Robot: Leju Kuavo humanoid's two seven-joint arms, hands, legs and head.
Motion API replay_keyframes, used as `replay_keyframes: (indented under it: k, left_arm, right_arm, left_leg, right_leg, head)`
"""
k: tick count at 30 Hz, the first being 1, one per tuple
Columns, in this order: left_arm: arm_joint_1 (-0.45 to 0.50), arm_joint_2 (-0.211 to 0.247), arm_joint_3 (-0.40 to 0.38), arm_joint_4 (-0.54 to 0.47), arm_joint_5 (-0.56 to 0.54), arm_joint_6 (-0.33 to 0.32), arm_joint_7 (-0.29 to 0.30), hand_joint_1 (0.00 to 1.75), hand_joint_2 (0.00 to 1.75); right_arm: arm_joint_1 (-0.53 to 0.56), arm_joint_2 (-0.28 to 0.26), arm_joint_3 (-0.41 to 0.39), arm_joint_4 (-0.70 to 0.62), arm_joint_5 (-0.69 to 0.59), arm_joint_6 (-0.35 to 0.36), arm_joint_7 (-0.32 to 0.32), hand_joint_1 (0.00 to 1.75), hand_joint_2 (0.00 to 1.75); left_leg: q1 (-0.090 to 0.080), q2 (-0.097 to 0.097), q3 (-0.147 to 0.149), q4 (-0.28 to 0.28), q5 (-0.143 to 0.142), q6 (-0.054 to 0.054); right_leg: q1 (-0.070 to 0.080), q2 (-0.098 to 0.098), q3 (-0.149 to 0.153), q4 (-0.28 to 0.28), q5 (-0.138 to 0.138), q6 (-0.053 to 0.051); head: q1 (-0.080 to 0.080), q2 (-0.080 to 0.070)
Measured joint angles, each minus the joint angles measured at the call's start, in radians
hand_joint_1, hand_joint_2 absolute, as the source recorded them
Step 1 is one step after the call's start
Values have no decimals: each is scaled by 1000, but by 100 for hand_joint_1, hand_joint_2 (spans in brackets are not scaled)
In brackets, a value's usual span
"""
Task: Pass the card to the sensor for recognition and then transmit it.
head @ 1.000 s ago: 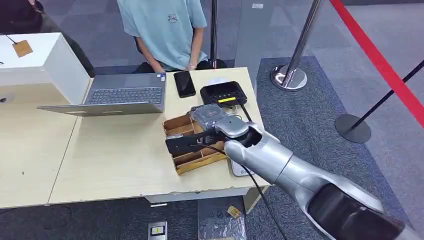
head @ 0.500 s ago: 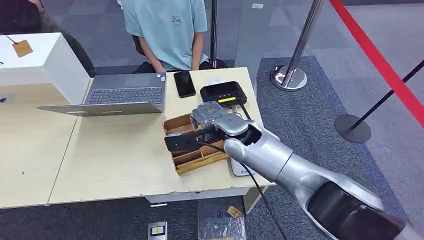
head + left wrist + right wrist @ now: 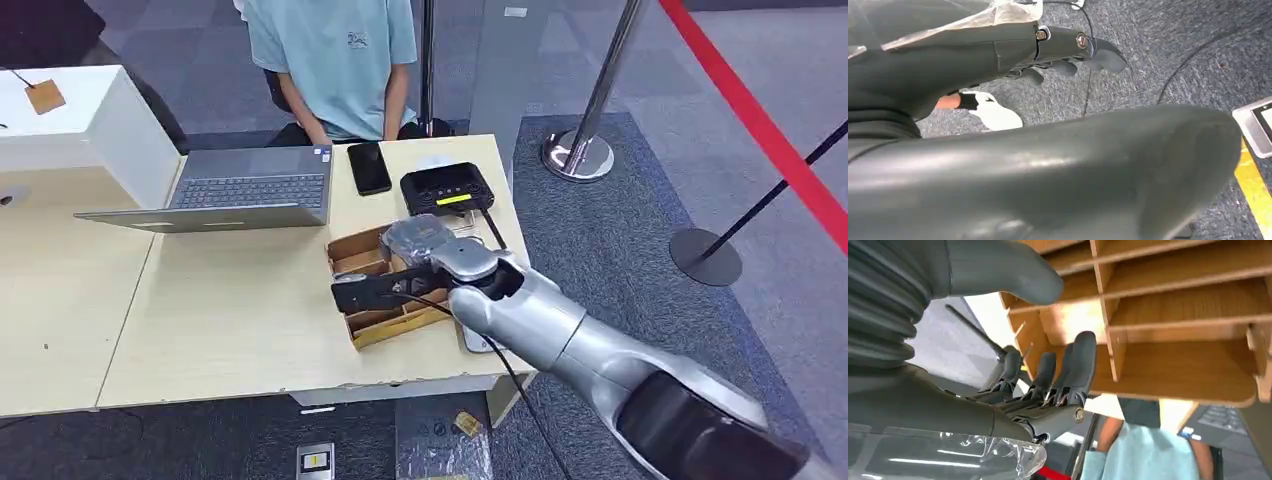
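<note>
right robot hand [image 3: 385, 285], fingers spread and empty (thumb apart), hovers over the wooden tray [image 3: 362, 255].

- The right hand [image 3: 420, 262] is over the wooden box [image 3: 392, 296], which has several compartments and stands on the light table [image 3: 230, 320].
- The hand holds no card.
- The black sensor [image 3: 447, 187] with a yellow strip lies behind the box, near the table's far edge.
- A black phone [image 3: 368, 166] lies between the sensor and the grey laptop [image 3: 240, 195].
- A person in a light blue shirt [image 3: 335, 60] sits behind the table.
</note>
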Motion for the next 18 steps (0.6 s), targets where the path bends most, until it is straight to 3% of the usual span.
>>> replay_keyframes:
  k: [2, 5, 10, 12, 18]
  left_arm:
    - [1, 0, 0, 0, 1, 1, 0, 0, 0]
    - [2, 0, 0, 0, 1, 3, 0, 0, 0]
    - [4, 0, 0, 0, 2, 3, 0, 0, 0]
    - [5, 0, 0, 0, 5, 3, 0, 0, 0]
    - [6, 0, 0, 0, 4, 3, 0, 0, 0]
  right_arm:
    - [12, -5, 0, -5, -2, 0, 1, 120, 175]
    - [28, -13, 0, -11, -5, -5, 2, 126, 175]
    - [41, -28, -2, -33, -10, -13, 7, 115, 175]
    - [44, -34, -2, -44, -14, -10, 11, 122, 175]
    - [57, -55, -7, -74, -15, -10, 24, 108, 175]
  left_leg:
    - [0, 0, 0, 0, 0, 0]
    - [0, 0, 0, 0, 0, 0]
    - [0, 0, 0, 0, 0, 0]
    - [0, 0, 0, 0, 0, 0]
    - [0, 0, 0, 0, 0, 0]
  right_leg:
    - [0, 0, 0, 0, 0, 0]
    - [0, 0, 0, 0, 0, 0]
    - [0, 0, 0, 0, 0, 0]
    - [0, 0, 0, 0, 0, 0]
    - [0, 0, 0, 0, 0, 0]
  head:
    - [0, 0]
    - [0, 0]
    - [0, 0]
    - [0, 0]
    - [0, 0]
